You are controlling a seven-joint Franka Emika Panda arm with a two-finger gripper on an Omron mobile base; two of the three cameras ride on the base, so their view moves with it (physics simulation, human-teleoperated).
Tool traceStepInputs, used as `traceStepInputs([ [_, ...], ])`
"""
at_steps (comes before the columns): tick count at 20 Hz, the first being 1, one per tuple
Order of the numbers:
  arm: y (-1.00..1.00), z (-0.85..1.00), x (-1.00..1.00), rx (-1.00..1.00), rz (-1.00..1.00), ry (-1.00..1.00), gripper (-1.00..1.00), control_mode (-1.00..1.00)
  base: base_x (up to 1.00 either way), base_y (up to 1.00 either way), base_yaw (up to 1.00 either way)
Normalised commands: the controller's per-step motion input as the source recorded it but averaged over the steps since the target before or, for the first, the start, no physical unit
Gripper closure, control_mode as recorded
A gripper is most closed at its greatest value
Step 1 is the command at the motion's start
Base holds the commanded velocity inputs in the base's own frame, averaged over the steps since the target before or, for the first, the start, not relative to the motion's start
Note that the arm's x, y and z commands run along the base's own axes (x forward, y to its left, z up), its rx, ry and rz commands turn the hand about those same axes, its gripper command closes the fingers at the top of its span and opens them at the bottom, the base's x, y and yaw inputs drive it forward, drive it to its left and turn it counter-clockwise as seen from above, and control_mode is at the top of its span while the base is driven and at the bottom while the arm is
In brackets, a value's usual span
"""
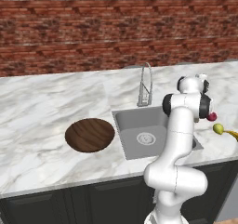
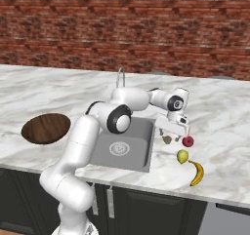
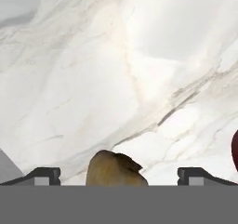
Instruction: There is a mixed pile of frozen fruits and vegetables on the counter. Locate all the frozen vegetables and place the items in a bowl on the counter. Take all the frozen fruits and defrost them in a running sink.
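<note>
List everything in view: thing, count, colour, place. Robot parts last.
bowl: 1, dark brown wood, on counter left of sink
sink: 1, grey steel, set in counter
faucet: 1, chrome, behind sink
counter: 1, white marble
beige lump: 1, right of sink, between the open fingers
red ball: 1, right of lump
yellow-green oval: 1, in front of ball
banana: 1, yellow, nearest counter edge
brick wall: red-brown, behind
gripper: 1, open over lump
</note>
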Motion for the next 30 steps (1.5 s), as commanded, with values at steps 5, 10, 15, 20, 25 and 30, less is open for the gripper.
traceStepInputs([
  [5,0.03,-0.11,-0.27,-0.01,-0.04,-0.04,-1.0,-1.0,0.0,0.0,0.0],
  [10,0.05,-0.18,-0.32,0.0,-0.08,0.03,-1.0,-1.0,0.0,0.0,0.0],
  [15,0.28,-0.12,-0.01,0.0,-0.04,-0.01,1.0,-1.0,0.0,0.0,0.0],
  [20,0.03,0.0,0.21,-0.01,0.0,-0.04,1.0,-1.0,0.0,0.0,0.0],
  [25,-0.19,-0.12,-0.01,0.0,0.0,-0.03,1.0,-1.0,0.0,0.0,0.0],
  [30,0.07,0.32,-0.21,-0.02,-0.01,-0.04,1.0,-1.0,0.0,0.0,0.0],
])
